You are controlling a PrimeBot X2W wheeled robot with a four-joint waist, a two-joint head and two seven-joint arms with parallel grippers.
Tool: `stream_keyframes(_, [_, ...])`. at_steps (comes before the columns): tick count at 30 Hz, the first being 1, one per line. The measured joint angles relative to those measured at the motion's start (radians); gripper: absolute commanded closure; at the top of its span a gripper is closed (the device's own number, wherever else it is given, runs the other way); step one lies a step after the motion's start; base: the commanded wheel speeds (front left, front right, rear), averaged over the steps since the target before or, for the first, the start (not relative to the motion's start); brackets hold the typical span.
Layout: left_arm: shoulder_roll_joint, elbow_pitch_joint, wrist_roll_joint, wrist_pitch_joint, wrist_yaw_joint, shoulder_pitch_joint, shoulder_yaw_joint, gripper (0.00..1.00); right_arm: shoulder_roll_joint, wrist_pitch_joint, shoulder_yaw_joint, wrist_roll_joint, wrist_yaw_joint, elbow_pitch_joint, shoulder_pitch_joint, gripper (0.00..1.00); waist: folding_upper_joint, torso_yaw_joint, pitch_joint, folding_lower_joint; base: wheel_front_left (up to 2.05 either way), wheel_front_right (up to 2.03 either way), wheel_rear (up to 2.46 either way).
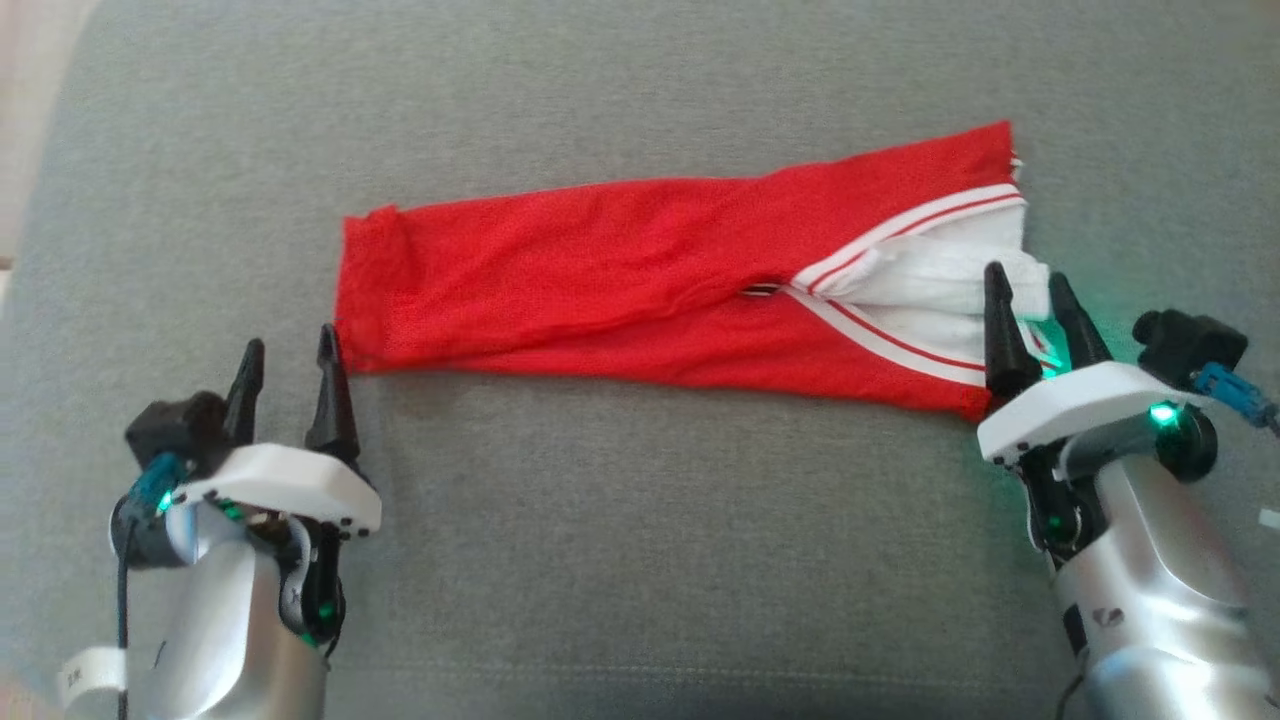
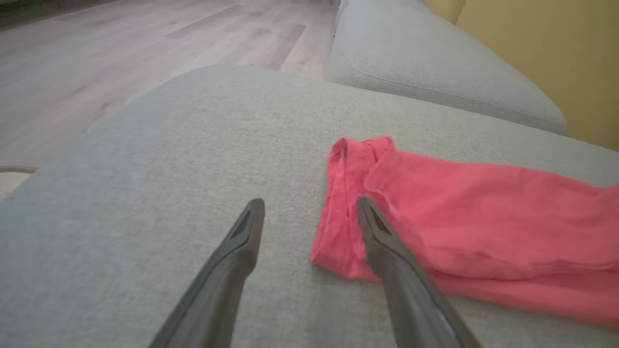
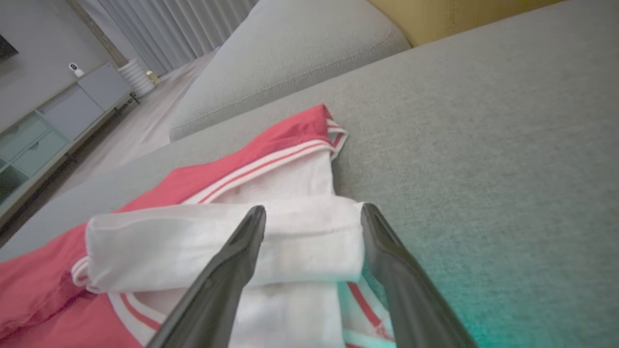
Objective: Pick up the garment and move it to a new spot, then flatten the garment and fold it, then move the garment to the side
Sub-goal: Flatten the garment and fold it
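Note:
The garment (image 1: 620, 280) is red with white panels and red-and-white striped trim, folded into a long band lying flat across the grey cushion (image 1: 640, 520). My left gripper (image 1: 290, 360) stands open at the band's near left corner, its right finger just touching the red edge (image 2: 338, 241). My right gripper (image 1: 1030, 300) is open at the band's right end, fingers spread over the white fabric (image 3: 232, 241); nothing is pinched between them. In the left wrist view the left gripper (image 2: 309, 208) straddles bare cushion and the garment's edge.
A second grey cushion (image 2: 435, 63) lies beyond the garment's left end, with wood floor (image 2: 145, 48) off the cushion's edge. A yellow wall (image 2: 556, 48) is behind. A pale cabinet (image 3: 53, 121) and curtains stand across the room. Bare cushion spreads in front of the garment.

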Motion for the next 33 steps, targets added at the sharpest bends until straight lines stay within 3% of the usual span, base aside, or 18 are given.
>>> stream_keyframes(10, [-0.015,-0.063,-0.027,0.000,0.006,0.070,-0.020,0.00,0.000,0.020,-0.068,-0.077,0.000,0.189,-0.085,0.00,0.0000,0.096,-0.006,0.0000,0.00,0.00,0.00])
stream_keyframes(11, [-0.016,-0.064,-0.028,0.000,0.006,0.076,-0.022,0.00,-0.001,0.021,-0.069,-0.078,0.000,0.200,-0.090,0.04,0.0000,0.103,-0.006,0.0000,0.00,0.00,0.00])
stream_keyframes(12, [-0.016,-0.064,-0.028,0.000,0.008,0.078,-0.022,0.00,-0.001,0.024,-0.069,-0.078,0.000,0.213,-0.095,0.45,0.0000,0.109,-0.006,0.0000,0.00,0.00,0.00])
stream_keyframes(13, [-0.016,-0.066,-0.029,0.000,0.012,0.080,-0.022,0.00,-0.001,0.028,-0.069,-0.078,0.000,0.223,-0.101,0.99,0.0000,0.113,-0.007,0.0000,0.00,0.00,0.00])
stream_keyframes(24, [-0.016,-0.076,-0.061,0.000,0.025,0.092,-0.047,0.00,-0.006,-0.028,-0.074,-0.079,0.000,0.295,-0.123,1.00,0.0000,0.094,-0.020,0.0000,0.00,0.00,0.00])
stream_keyframes(33, [-0.016,-0.083,-0.073,0.000,0.033,0.094,-0.077,0.00,-0.123,-0.061,-0.128,-0.087,0.000,0.253,-0.123,1.00,0.0000,0.050,-0.037,0.0000,0.00,0.00,0.00])
